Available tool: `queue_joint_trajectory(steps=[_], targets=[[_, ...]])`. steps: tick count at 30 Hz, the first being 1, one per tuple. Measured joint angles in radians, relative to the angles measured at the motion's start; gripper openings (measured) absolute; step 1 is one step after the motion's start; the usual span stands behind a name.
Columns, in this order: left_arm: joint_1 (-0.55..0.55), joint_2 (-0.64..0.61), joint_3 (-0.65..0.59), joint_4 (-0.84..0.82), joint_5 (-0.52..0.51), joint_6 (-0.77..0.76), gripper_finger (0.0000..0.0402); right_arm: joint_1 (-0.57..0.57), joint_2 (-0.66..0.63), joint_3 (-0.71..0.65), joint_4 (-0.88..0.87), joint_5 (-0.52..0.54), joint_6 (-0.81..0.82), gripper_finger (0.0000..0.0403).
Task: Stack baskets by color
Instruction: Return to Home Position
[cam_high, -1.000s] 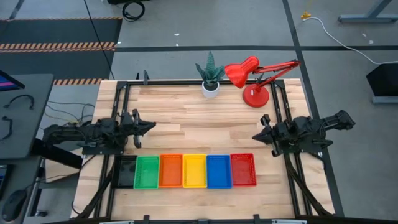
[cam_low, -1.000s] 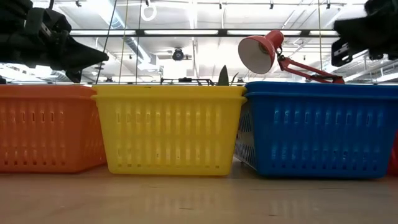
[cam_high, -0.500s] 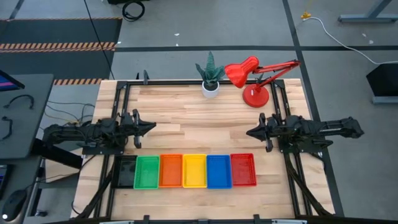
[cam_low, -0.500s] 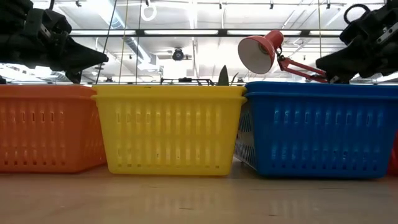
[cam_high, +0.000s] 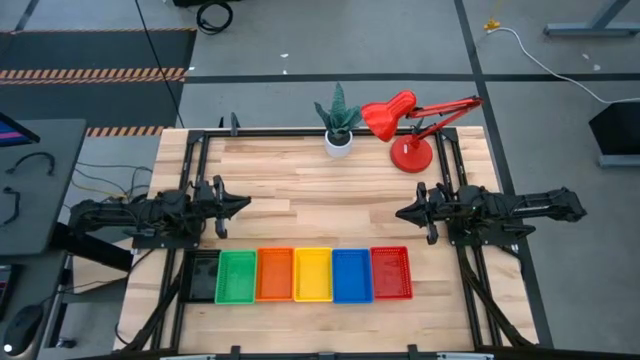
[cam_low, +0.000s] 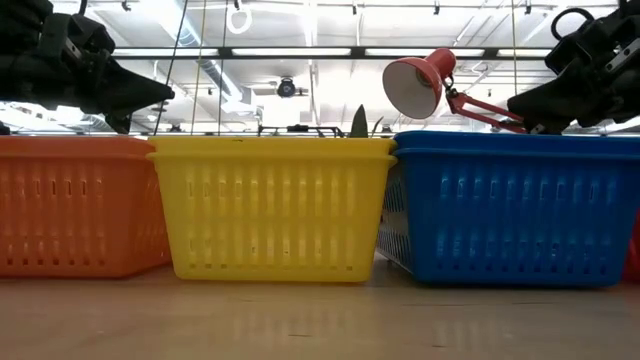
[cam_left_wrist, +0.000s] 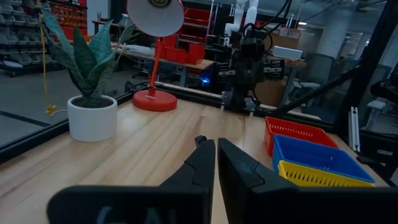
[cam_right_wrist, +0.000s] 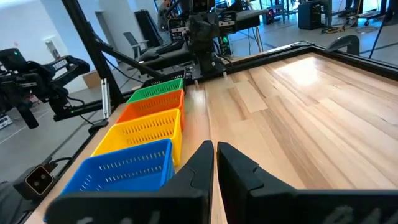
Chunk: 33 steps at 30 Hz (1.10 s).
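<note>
Baskets (cam_high: 312, 274), small mesh-sided plastic, six colours, in row along one edge of wooden table (cam_high: 320, 185). Prob. light, stiff, slick: take by rim. Left gripper (cam_high: 243, 203) & right gripper (cam_high: 403, 213) closed, empty, raised clear of row.

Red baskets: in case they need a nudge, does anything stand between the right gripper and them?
Nothing visible does. The right gripper, jaws shut, hovers over the table, and only bare wood lies between it and the red baskets; the lamp stands on its far side.
</note>
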Motion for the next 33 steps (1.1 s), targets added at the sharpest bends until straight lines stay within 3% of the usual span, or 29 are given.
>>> queue_joint_trajectory(steps=[33], targets=[[0.000, 0.000, -0.001, 0.001, 0.000, 0.000, 0.0030, 0.000, 0.000, 0.000, 0.000, 0.001, -0.001, 0.0026]])
